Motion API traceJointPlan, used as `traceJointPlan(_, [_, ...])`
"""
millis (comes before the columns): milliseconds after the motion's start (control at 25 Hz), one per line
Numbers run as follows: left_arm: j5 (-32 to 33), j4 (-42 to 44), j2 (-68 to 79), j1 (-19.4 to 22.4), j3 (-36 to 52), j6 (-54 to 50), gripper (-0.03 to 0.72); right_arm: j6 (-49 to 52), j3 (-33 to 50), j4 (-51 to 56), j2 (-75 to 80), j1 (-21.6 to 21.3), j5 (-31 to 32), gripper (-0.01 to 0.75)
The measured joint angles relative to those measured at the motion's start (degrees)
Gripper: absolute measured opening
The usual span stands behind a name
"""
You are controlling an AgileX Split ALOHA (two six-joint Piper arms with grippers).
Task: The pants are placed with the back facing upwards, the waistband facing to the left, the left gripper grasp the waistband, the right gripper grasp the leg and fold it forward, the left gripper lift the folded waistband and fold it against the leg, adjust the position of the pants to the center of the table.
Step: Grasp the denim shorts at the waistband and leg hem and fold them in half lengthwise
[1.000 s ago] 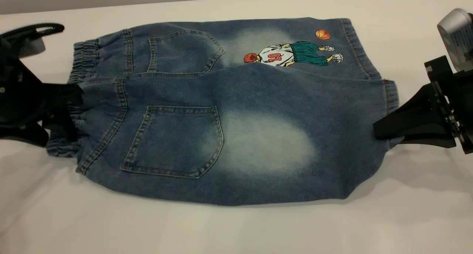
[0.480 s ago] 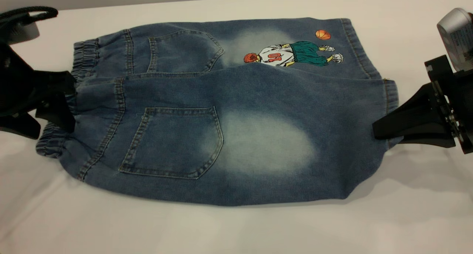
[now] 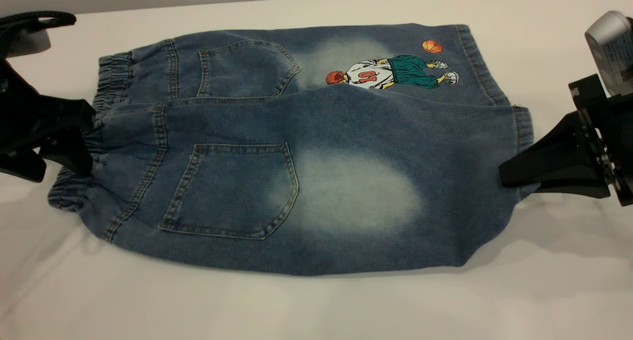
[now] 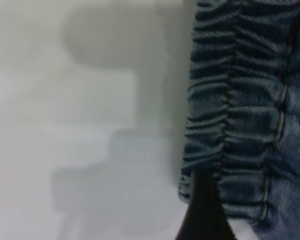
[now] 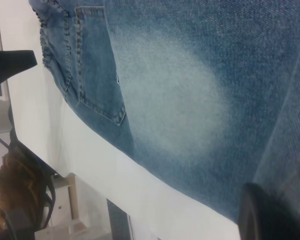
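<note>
The pants (image 3: 316, 181) lie back up on the white table (image 3: 316, 300), waistband to the left, folded lengthwise so the leg (image 3: 356, 191) with the pale oval covers part of the print leg (image 3: 395, 72). My left gripper (image 3: 81, 137) is open at the gathered waistband (image 3: 74, 189); in the left wrist view one dark finger (image 4: 202, 210) lies across the ruched waistband (image 4: 230, 100). At the right end, my right gripper (image 3: 509, 176) is shut on the leg near its hem (image 3: 523, 127). The right wrist view looks along the leg (image 5: 175, 95) past a dark finger (image 5: 270, 215).
A black cable loop (image 3: 44, 18) hangs at the far left by the left arm. The right arm's silver camera housing (image 3: 610, 38) sits at the right edge. White tabletop runs all round the pants, widest in front. Room clutter (image 5: 15, 195) shows beyond the table's edge.
My left gripper has drawn leftward with the waistband, pulling that end of the pants out flatter. The right gripper and the leg end have stayed still.
</note>
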Motion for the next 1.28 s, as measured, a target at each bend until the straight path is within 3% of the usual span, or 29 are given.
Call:
traceJointPlan(480, [-0.5,0.1,5.1,0.0,0.0,-0.4,0.447,0.0,0.0,-0.2,0.0,0.0,-0.1,0.014])
traceJointPlan(920, [1.5,5.3,5.1,0.1,-0.1,-1.5,0.449,-0.1,0.0,-0.5,0.0,0.0,-0.1,0.014])
traceJointPlan(1280, [2.6,10.5,5.1,3.6,-0.1,-6.4,0.45,0.0,0.0,-0.7,0.0,0.0,-0.1,0.014])
